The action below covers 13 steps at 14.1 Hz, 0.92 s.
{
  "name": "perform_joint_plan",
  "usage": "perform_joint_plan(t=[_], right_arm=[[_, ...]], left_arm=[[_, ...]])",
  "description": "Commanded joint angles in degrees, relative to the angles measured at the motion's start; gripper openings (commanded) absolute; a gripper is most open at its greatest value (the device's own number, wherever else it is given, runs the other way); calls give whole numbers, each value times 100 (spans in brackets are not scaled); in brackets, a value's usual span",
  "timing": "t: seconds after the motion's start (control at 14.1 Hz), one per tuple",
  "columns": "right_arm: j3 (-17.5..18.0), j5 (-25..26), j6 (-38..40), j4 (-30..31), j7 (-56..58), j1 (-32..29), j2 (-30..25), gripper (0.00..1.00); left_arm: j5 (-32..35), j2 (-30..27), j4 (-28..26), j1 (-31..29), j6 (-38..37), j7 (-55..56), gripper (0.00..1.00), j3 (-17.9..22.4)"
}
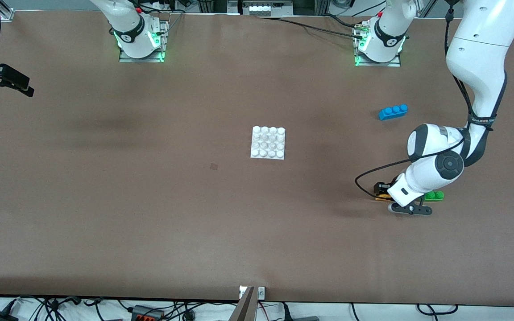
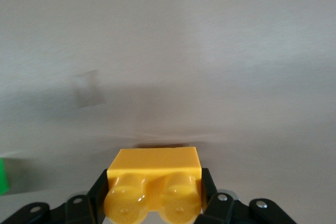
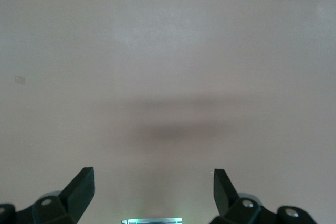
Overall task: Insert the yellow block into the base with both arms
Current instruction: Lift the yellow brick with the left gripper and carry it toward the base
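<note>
The left gripper (image 1: 382, 192) is down at the table (image 1: 150, 214), toward the left arm's end, and its fingers (image 2: 93, 198) are closed on the yellow block (image 2: 155, 187). In the left wrist view the block sits between the two black fingers with its two round studs pointing to the camera. From the front view only a thin yellow-orange edge (image 1: 383, 196) shows under the wrist, so I cannot say for sure if the block rests on the table or is lifted a little.

Just beside this gripper, toward the left arm's end of the table, lies a green brick (image 1: 434, 195), partly hidden by the arm. A blue brick (image 1: 393, 111) lies farther from the front camera than these, well apart from them.

The base (image 1: 268, 142) is on the table near the middle, flat, with its studs up, well apart from the yellow block and nothing on it.

The right gripper (image 3: 154, 192) waits over bare table at the right arm's end, at the edge of the front view (image 1: 5, 80). Its fingers stand wide apart and hold nothing.
</note>
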<state>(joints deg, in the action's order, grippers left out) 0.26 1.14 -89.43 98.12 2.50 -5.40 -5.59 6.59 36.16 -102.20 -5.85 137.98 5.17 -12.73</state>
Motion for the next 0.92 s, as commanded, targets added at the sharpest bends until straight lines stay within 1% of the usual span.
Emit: perform_joint_plan(t=[0.0,0.14,0.28,0.42,0.71,0.78,0.85], right_arm=[[97,-88,75,-118,-39,-102,40,100],[97,-88,84,-118,-39,-111,40,100],[97,-88,101,-118,-4,-111,40,100],[106,-88,93,-118,-4,-93,40,100],[106,-105,58,-118,-4,-85,49,100],[106,-105,40,-118,-4,-76,49,100],[106,-105,48,-118,-12,-67,49,100]], left_arm=[[-132,-232,42,-30,-402,605,56,-519],[-132,-337,121,22,-535,1028,56,-905],[-132,-320,287,58,-676,1353,54,-1248],[-132,-311,341,285,-676,1897,54,-1443],[-88,-294,324,1084,-676,2944,54,-1426],[-105,-302,298,1356,-676,3059,54,-1382],[-88,-337,254,1733,-667,3208,54,-1242]])
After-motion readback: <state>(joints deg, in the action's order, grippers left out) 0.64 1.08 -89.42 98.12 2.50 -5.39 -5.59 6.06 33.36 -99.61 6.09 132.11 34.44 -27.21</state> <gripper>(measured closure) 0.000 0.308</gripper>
